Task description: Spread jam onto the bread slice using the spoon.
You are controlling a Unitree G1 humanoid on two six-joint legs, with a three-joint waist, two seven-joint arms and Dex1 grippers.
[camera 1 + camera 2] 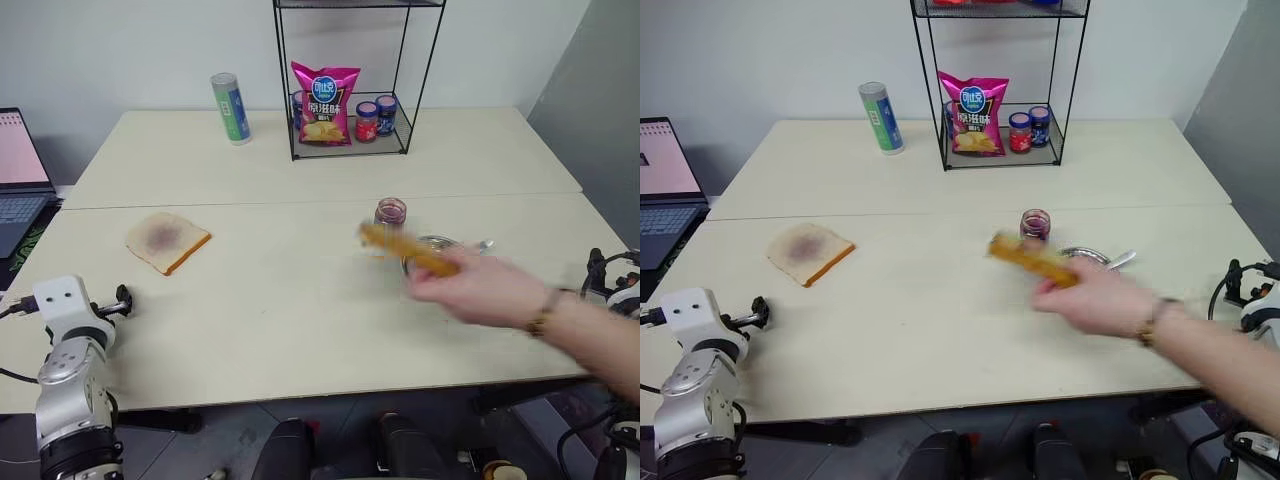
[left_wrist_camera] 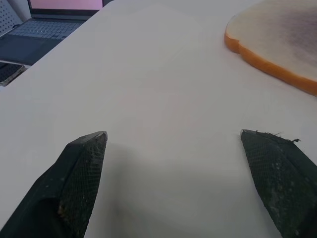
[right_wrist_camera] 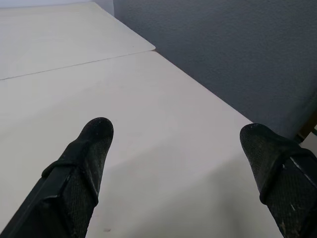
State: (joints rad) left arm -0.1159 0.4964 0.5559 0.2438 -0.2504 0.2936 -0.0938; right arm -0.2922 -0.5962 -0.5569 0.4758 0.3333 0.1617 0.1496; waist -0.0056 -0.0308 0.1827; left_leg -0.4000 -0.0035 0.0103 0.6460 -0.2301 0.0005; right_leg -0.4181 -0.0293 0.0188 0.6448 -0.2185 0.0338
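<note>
The bread slice (image 1: pixel 167 241) is seen lying flat on the left part of the pale counter (image 1: pixel 290 310), its purplish stain facing up and its brown crust turned toward the near edge. In the left wrist view, the left pincer (image 2: pixel 173 144) is held low over bare counter with its 2 black fingers (image 2: pixel 81 168) spread wide and nothing between them; the crust of the bread slice lies just beyond. The right pincer (image 3: pixel 176 134) is likewise spread wide and empty, over the counter's right edge beside a grey wall (image 3: pixel 223 54).

On the right half of the counter, a person's hand (image 1: pixel 1095 300) is stretched in from the right, blurred, with a second, blurred bread slice (image 1: pixel 1032 261) held in it. A small glass jar (image 1: pixel 390 213) with dark contents stands just behind it, beside a round steel dish (image 1: pixel 1087 256), from which the spoon (image 1: pixel 1120 261) projects to the right. Whether jam is in the dish cannot be told.

At the back, a black wire rack (image 1: pixel 350 80) holds a pink crisp bag (image 1: pixel 325 103) and 3 lidded jars (image 1: pixel 375 119). A tall tube can (image 1: pixel 231 108) stands to the rack's left, and a laptop (image 1: pixel 20 175) is seen at the far left.
</note>
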